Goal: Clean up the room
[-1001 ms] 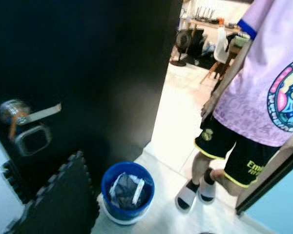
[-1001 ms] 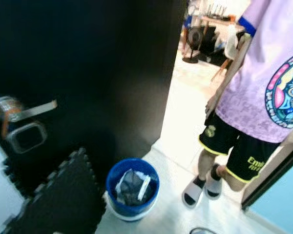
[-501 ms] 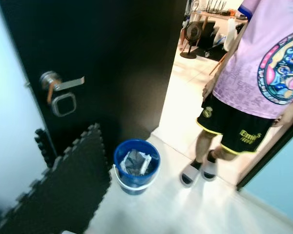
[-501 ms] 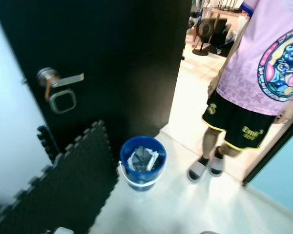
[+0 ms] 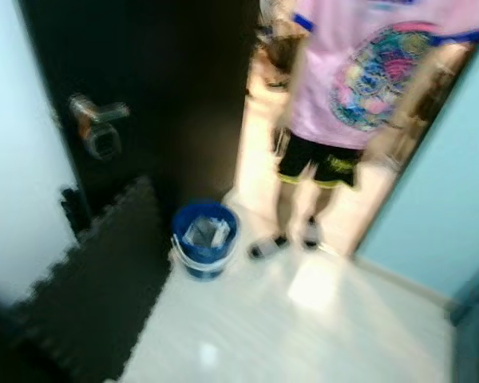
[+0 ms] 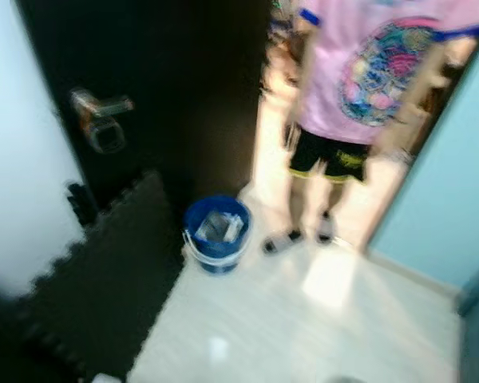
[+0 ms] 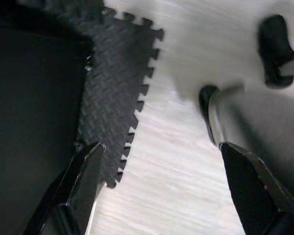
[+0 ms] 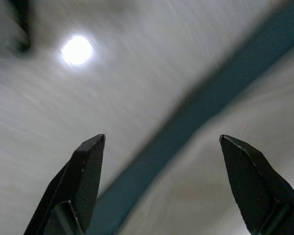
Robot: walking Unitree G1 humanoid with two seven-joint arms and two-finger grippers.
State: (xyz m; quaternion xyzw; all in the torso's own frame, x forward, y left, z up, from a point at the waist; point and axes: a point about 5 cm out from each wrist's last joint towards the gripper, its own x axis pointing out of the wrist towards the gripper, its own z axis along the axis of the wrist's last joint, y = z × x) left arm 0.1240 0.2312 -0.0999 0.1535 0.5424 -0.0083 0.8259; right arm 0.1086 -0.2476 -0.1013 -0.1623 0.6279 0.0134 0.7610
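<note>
My left gripper (image 7: 161, 186) has two long black fingers (image 7: 81, 183) with a fine chequered, carbon-like texture, broad at the base and tapering to blunt angled tips. My right gripper (image 8: 161, 183) is built the same: matte black fingers (image 8: 85, 176), faceted edges, faint woven pattern on the inner faces.

Both eye views look forward and down from the head, blurred, sharing the blue bucket (image 5: 204, 239), black door (image 6: 168, 96) and a person (image 5: 359, 88) in the doorway. Each wrist view looks down, close to the pale floor (image 8: 88, 122); the left one also takes in the foam mat (image 7: 115, 93).
</note>
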